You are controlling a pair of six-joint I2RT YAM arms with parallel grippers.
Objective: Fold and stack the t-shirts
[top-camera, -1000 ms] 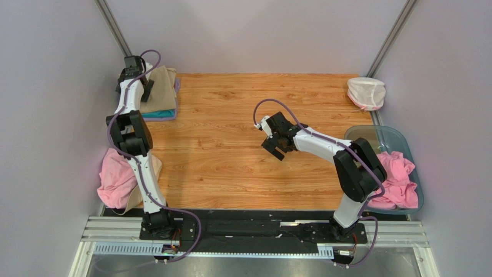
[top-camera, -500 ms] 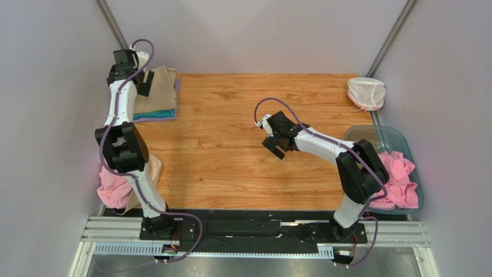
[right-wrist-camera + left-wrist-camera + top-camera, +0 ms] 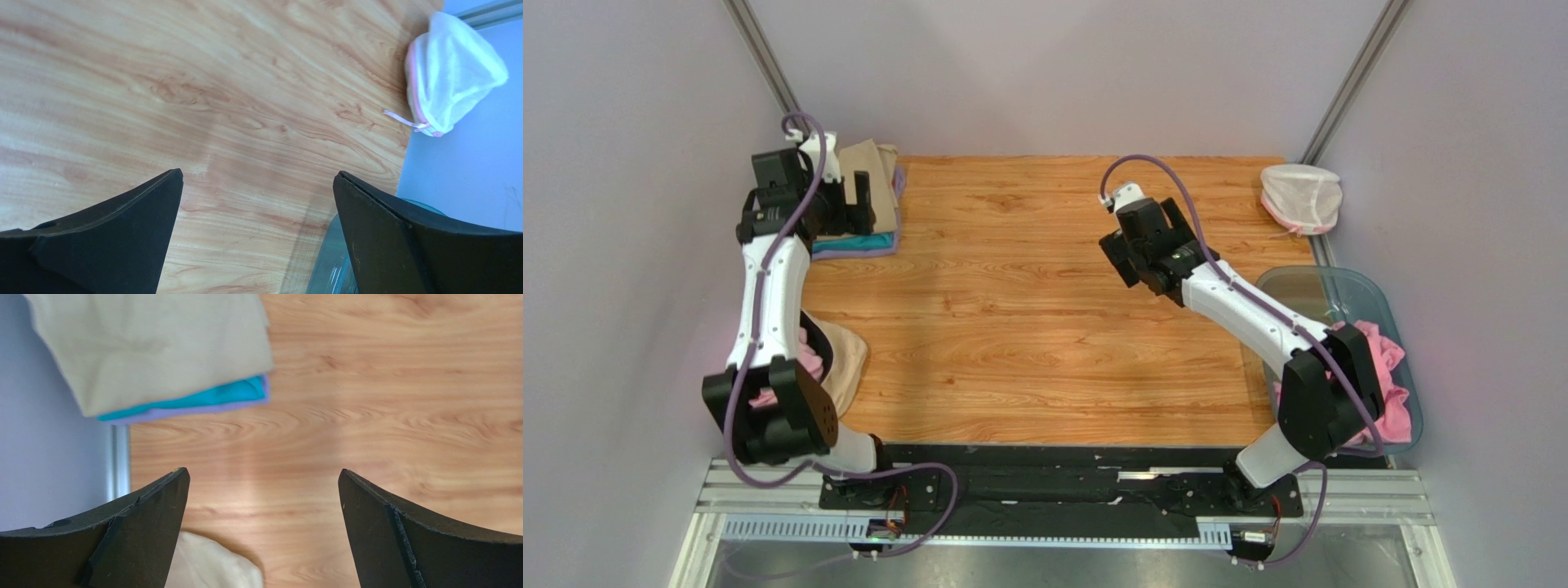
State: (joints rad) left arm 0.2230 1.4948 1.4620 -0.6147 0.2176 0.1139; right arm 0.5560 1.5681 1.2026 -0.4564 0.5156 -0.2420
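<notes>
A folded stack lies at the table's far left: a tan t-shirt [image 3: 873, 172] on top, teal [image 3: 857, 244] under it and a lilac edge [image 3: 898, 184]. In the left wrist view the teal [image 3: 202, 398] and lilac [image 3: 184, 413] layers stick out from under the tan shirt's near edge. My left gripper [image 3: 851, 203] hovers open and empty just near of the stack [image 3: 263, 478]. My right gripper [image 3: 1133, 261] is open and empty above bare wood at the centre right [image 3: 258, 177]. Crumpled pink t-shirts [image 3: 1385, 368] lie in the tub.
A clear bluish tub [image 3: 1342, 286] stands at the right edge, its rim in the right wrist view [image 3: 328, 263]. A white net pouch [image 3: 1301, 196] sits at the far right corner [image 3: 451, 73]. Pink [image 3: 813, 359] and tan cloth [image 3: 847, 358] hang at the left edge behind my left arm.
My left gripper has drawn back off the stack toward the near side, open. My right gripper has moved toward the far right, still open and empty.
</notes>
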